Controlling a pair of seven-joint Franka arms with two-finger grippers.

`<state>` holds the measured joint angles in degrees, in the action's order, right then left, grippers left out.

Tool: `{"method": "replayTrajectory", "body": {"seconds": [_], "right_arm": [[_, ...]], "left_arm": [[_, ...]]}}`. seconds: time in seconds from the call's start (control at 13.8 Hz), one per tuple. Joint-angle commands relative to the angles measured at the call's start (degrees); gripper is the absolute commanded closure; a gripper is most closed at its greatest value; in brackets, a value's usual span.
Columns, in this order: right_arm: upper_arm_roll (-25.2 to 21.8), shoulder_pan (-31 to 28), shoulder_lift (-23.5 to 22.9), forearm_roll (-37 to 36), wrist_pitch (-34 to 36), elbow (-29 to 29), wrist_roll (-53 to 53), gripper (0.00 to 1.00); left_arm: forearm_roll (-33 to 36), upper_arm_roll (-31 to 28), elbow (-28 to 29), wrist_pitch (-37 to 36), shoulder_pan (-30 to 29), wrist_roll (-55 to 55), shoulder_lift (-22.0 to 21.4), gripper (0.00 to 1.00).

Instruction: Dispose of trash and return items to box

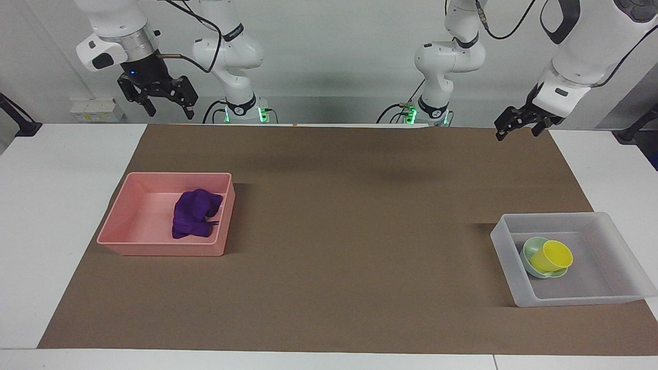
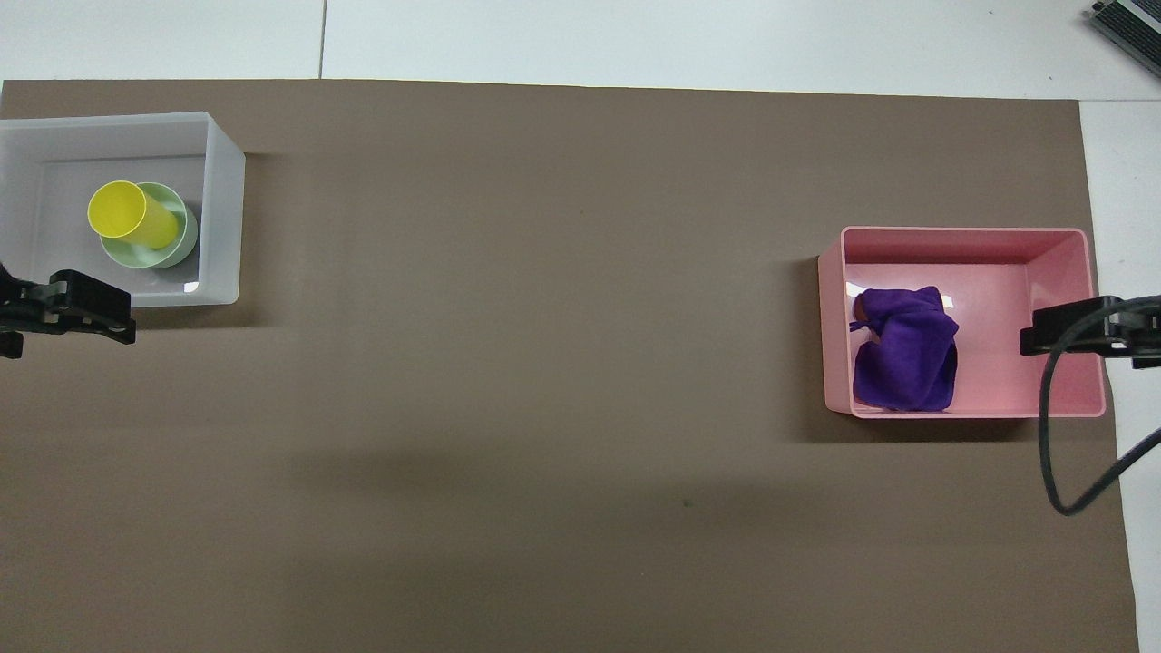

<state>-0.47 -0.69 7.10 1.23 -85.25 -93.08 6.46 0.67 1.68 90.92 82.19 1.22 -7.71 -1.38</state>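
The purple rag (image 1: 194, 214) lies crumpled in the pink bin (image 1: 134, 239); it also shows in the overhead view (image 2: 904, 360). The yellow cup (image 1: 552, 256) lies tilted in the mint-green bowl (image 1: 529, 250), inside the translucent box (image 1: 504, 241) at the left arm's end of the table. In the overhead view the cup (image 2: 130, 214) rests in the bowl (image 2: 178, 245) in the box (image 2: 222, 218). My left gripper (image 1: 516, 132) is open and empty, raised over the mat's edge by its base. My right gripper (image 1: 169, 109) is open and empty, high above the table edge near the pink bin.
A brown mat (image 1: 329, 231) covers most of the white table (image 1: 51, 180). The pink bin (image 2: 961, 243) stands toward the right arm's end. A black cable (image 2: 1052, 435) hangs from the right arm beside the bin.
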Motion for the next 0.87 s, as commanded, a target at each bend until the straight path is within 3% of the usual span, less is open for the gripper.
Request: {"method": "replayTrajectory", "body": {"seconds": [0.0, 0.8], "right_arm": [[0.21, -0.63, 1.69, 0.09, -1.06, -2.02, -1.27, 0.00], [0.12, -0.80, 1.60, 0.09, -0.62, -1.93, -1.18, 0.00]], "left_arm": [[0.48, -0.63, 1.11, 0.78, 0.71, 0.41, -0.64, 0.00], [0.04, -0.71, -1.18, 1.39, 0.28, 0.32, 1.73, 0.00]]}}
